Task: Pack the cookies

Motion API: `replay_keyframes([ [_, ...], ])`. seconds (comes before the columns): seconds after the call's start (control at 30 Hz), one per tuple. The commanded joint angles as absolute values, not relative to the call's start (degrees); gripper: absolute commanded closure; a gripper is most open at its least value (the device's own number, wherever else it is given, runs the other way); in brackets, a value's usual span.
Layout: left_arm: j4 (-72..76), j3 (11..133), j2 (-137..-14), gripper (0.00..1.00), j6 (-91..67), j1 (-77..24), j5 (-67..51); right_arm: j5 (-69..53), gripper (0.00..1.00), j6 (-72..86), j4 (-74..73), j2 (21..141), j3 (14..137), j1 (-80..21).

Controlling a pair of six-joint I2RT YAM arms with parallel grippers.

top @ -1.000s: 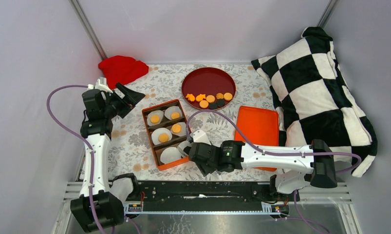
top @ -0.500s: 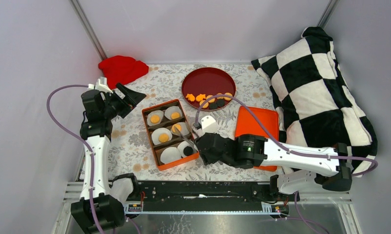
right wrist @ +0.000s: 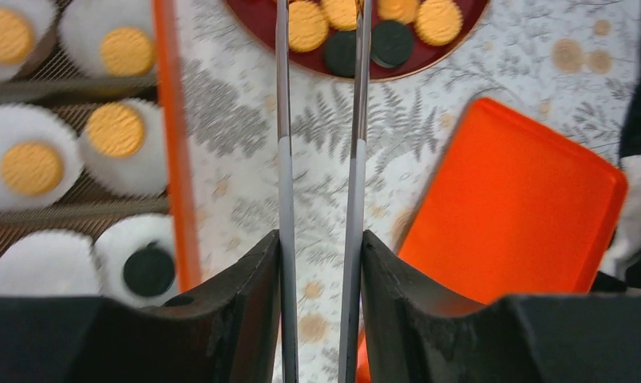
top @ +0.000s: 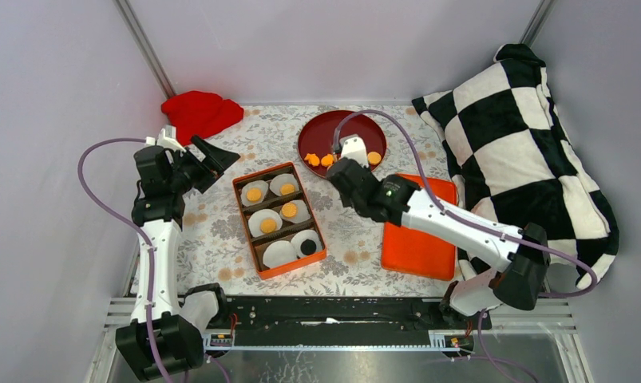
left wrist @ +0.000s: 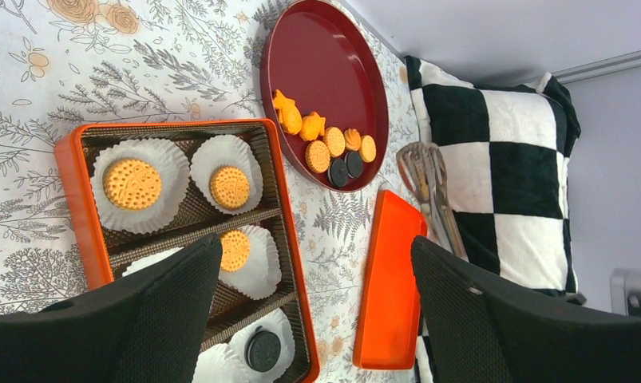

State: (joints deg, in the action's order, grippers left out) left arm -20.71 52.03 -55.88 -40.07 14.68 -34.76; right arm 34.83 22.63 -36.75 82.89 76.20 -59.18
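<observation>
In the right wrist view, the right gripper (right wrist: 320,20) held long metal tongs whose tips ran off the top edge, so whether they pinched anything could not be told. Nearer, the orange box (top: 250,233) carried paper cups (top: 279,254), one with a black cookie (top: 307,246). Beyond, the remaining cookies (left wrist: 327,152) lay on the red plate (top: 341,128). The left gripper (top: 213,159) hung over the table (top: 221,247), fingers spread.

A red cloth (top: 200,112) lies bunched at the far left corner of the flowered worktop (top: 221,239). A black-and-white checked pillow (top: 524,159) leans along the right side, with a flat orange lid (top: 417,239) just beside it.
</observation>
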Motion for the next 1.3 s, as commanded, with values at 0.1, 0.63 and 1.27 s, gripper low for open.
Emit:
replay_keyframes([
  [0.1,-19.1,53.3,-57.2,0.08,-38.4,14.9,-35.3,29.9,0.59,17.3,-29.3,87.8,78.9,-50.0],
  [0.63,-17.9,51.3,-57.9,0.08,-38.9,14.9,-35.4,21.5,0.52,20.0,-26.3,93.3,69.9,-44.5],
  [1.27,-18.2,51.6,-57.3,0.08,-38.8,14.9,-35.4,18.5,0.51,18.3,-26.2,102.2,78.2,-37.6],
])
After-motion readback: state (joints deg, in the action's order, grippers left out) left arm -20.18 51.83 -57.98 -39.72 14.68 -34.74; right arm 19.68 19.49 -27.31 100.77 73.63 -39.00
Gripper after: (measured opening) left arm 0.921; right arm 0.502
